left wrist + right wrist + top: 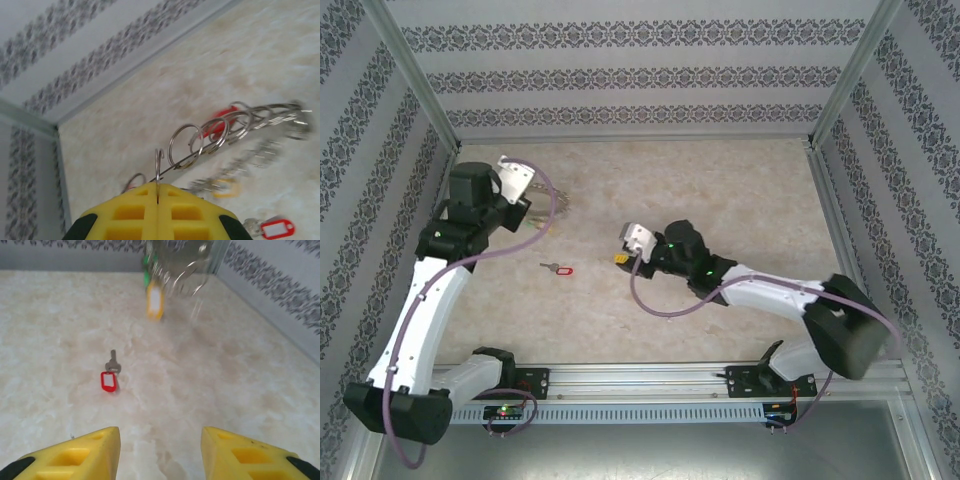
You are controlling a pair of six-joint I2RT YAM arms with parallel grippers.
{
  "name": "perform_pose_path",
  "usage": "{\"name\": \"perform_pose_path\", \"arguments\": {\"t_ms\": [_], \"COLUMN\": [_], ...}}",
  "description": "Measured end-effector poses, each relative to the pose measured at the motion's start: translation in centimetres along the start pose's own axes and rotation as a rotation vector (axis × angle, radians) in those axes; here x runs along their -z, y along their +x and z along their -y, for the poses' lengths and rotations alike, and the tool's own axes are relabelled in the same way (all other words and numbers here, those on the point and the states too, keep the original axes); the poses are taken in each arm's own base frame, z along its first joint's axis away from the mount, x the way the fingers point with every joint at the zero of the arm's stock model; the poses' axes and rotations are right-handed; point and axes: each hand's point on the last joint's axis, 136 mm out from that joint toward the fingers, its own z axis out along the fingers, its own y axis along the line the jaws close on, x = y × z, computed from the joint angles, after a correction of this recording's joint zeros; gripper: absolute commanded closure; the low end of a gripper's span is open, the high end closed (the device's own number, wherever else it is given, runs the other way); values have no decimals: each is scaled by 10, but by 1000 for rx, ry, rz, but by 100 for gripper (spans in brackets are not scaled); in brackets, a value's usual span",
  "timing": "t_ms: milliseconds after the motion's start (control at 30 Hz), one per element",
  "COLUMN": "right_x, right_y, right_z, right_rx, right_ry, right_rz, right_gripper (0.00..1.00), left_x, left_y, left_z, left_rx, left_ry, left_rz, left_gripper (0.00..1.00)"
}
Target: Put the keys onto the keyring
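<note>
My left gripper [158, 194] is shut on the wire of the keyring [235, 131], a grey ring strung with many small loops, held above the table. A yellow-tagged key [225, 188] and a red tag [220, 118] dangle from it. In the top view the left gripper [538, 216] holds the keyring [560, 210] at the back left. A loose key with a red tag [560, 268] lies flat on the table; it also shows ahead of my right gripper [160, 452] as the red-tagged key [110, 377]. The right gripper [621, 258] is open with nothing between its fingers.
The hanging keyring [175, 262] with a yellow tag [155, 300] and a green tag [146, 270] is far ahead in the right wrist view. Patterned walls [620, 75] and metal rails enclose the marble-look table [720, 200].
</note>
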Motion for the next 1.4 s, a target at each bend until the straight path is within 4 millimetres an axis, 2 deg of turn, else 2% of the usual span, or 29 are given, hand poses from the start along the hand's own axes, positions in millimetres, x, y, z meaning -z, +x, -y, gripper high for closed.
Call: {"name": "perform_pose_path", "arguments": {"t_ms": [200,333,467,700,833,967,1200,1333,1400], "right_x": [-55,-86,-114,-156,-172,-182,-187,-188,-187], "right_y": [23,26,35,66,78,72,73,73,75], "right_z": [-21,-30,-49,-74,-74,-70,-69,-70,-72], "right_rx": [-41,-35,15,53,58,58,49,41,32], "right_ry": [-92,-148,-196,-253,-256,-252,-265,-282,-290], "right_rz": [-102,-156,-219,-320,-346,-336,-338,-352,-365], "right_gripper": [54,53,53,52,51,50,53,58,64], "left_x": [-13,-14,-14,-19,-21,-22,-24,-27,-27], "left_y": [49,67,71,72,73,72,70,72,73], "left_z": [-43,-61,-63,-58,-55,-51,-42,-36,-34], "left_rx": [177,261,315,399,423,442,464,479,485], "left_ry": [-99,-138,-127,-68,-46,-23,25,48,61], "left_rz": [-174,-229,-231,-214,-210,-201,-191,-191,-190], "left_gripper": [100,100,100,100,100,100,100,100,100]}}
